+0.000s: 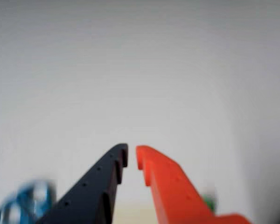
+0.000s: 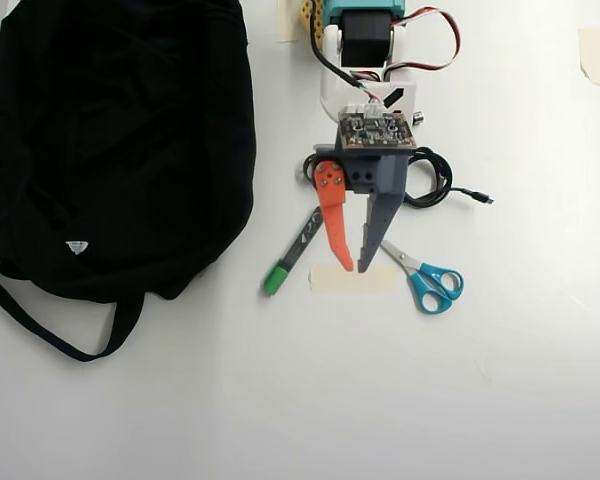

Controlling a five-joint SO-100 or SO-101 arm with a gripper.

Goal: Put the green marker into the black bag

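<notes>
The green marker (image 2: 296, 250) lies slanted on the white table, its green cap toward the lower left, just right of the black bag (image 2: 110, 140). The bag lies flat at the left of the overhead view, with a strap trailing below it. My gripper (image 2: 355, 268) points down the overhead view, its tips almost touching with nothing between them, just right of the marker and apart from it. In the wrist view the gripper (image 1: 131, 156) shows one black and one orange finger, and a blurred bit of the green marker (image 1: 207, 201) sits right of the orange one.
Blue-handled scissors (image 2: 430, 282) lie right of the gripper and appear as a blue blur (image 1: 25, 205) in the wrist view. A strip of beige tape (image 2: 352, 278) is under the fingertips. A black cable (image 2: 435, 185) coils beside the arm.
</notes>
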